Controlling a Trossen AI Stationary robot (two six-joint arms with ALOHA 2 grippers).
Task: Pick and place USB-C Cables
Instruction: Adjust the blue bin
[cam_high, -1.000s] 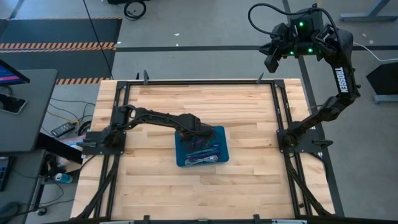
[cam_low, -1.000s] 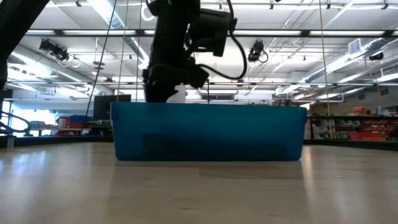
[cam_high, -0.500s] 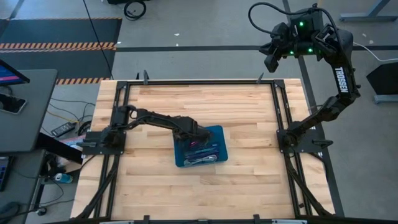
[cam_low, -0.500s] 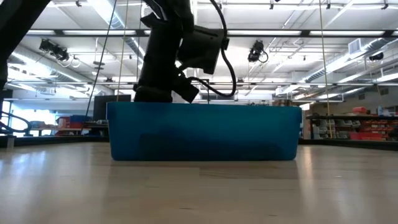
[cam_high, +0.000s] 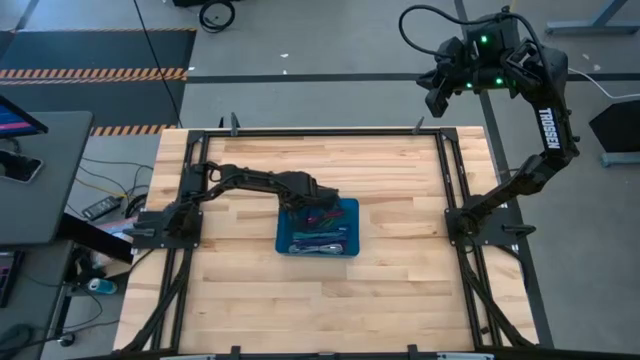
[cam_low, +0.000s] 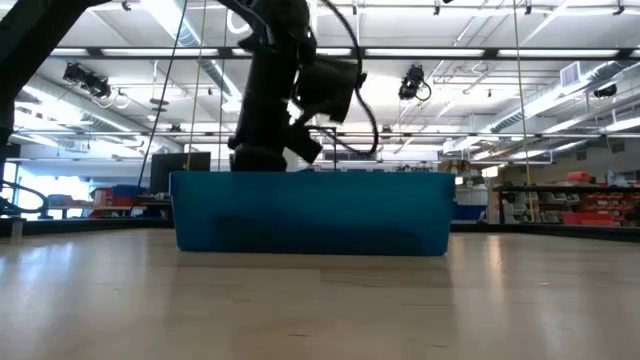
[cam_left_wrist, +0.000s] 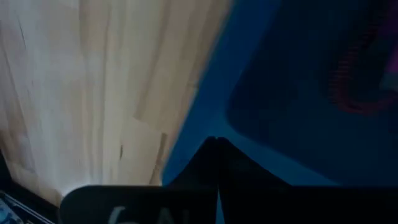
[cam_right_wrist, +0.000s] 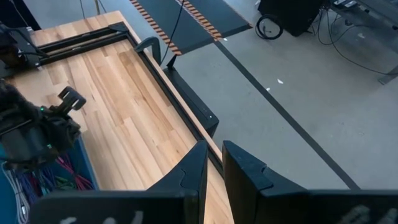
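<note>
Left gripper (cam_high: 312, 207) down at the far-left corner of the teal plastic bin (cam_high: 351, 228), right over the rim, fingers pinched fully together with nothing visibly between them. From the left wrist view, closed fingertips sitting just on the bin wall, butcher-block table (cam_high: 400, 180) to one side, dark bin floor to the other, and a blurry magenta cable (cam_left_wrist: 360, 81) loop deeper in.

USB-C cables (cam_high: 320, 240) all piled inside the bin: thin, floppy, folded into narrow bundles, mostly lying long-axis 3 to 9 o'clock across the bin floor in the high view. Maroon-ish one close to the gripper tip, greyish and blue ones toward 6 o'clock of it. So from the left gripper the pile lies roughly 5 o'clock, just beside. Would need opening before going in for one, by the look of it.

Right gripper (cam_high: 437, 92) way off at 1 o'clock, parked beyond the table edge, well apart from everything. Right wrist view shows its fingers with only a narrow slit between, gripping nothing. Left arm clearly the nearer one.

Bin: smooth rigid plastic, rounded corners, low straight walls hiding the cables completely in the low view. Table: matte wood planks with a black metal frame (cam_high: 300, 130) round it.
</note>
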